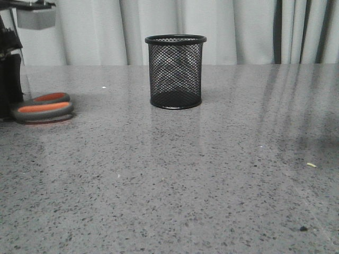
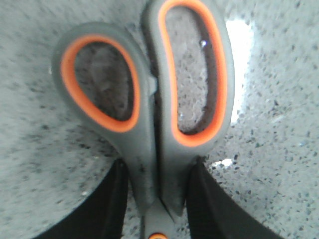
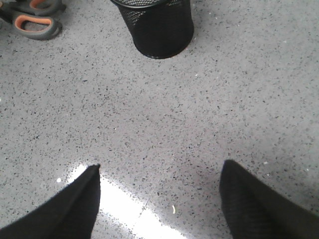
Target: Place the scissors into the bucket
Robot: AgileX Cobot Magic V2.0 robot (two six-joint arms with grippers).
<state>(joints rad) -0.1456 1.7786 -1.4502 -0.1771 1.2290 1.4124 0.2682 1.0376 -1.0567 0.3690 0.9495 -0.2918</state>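
Note:
The scissors (image 1: 43,107), with dark grey handles lined with orange, lie low at the table's left edge with the handles pointing right; the blades are hidden behind my left arm. In the left wrist view my left gripper (image 2: 158,167) has a finger pressed on each side of the scissors' (image 2: 149,124) neck just below the loops. The black wire-mesh bucket (image 1: 175,71) stands upright at the table's middle back, well to the right of the scissors. My right gripper (image 3: 160,165) is open and empty over bare table, with the bucket (image 3: 159,27) and scissors (image 3: 35,20) ahead of it.
The left arm's dark body (image 1: 8,84) stands at the far left edge. Grey speckled tabletop (image 1: 212,174) stretches from the scissors to the bucket and out to the right. A pale curtain (image 1: 106,32) hangs behind the table.

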